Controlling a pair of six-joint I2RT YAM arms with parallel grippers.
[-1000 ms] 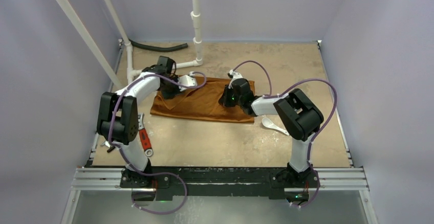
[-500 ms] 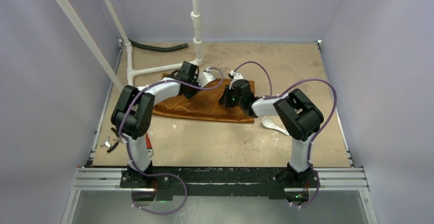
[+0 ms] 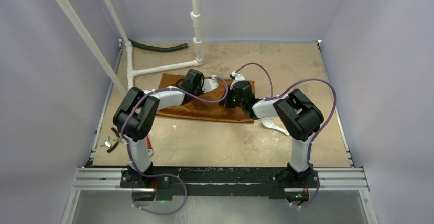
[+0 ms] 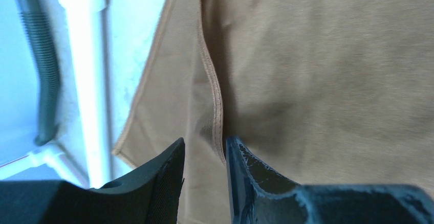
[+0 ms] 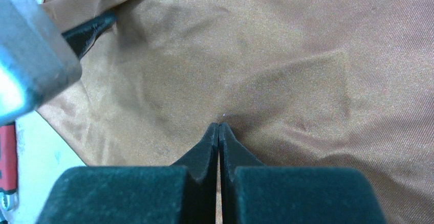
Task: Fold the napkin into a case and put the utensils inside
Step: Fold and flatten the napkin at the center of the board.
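The rust-orange napkin lies flat in a long strip at mid-table. My left gripper hovers low over its far edge. In the left wrist view the napkin fills most of the frame, and my left gripper is open with a narrow gap. The cloth's hemmed edge runs down beside the right finger. My right gripper is shut, its tips resting on the napkin with creases fanning out from them. A white plastic spoon lies on the table right of the cloth.
A white pipe and a black hose lie behind the napkin; the pipe also shows in the left wrist view. A red-handled tool and small black pliers sit near the left arm. The two wrists are close together.
The left arm swept right along the napkin's far edge, from the left end to beside the right wrist, and its jaws parted a little. The right arm stayed put.
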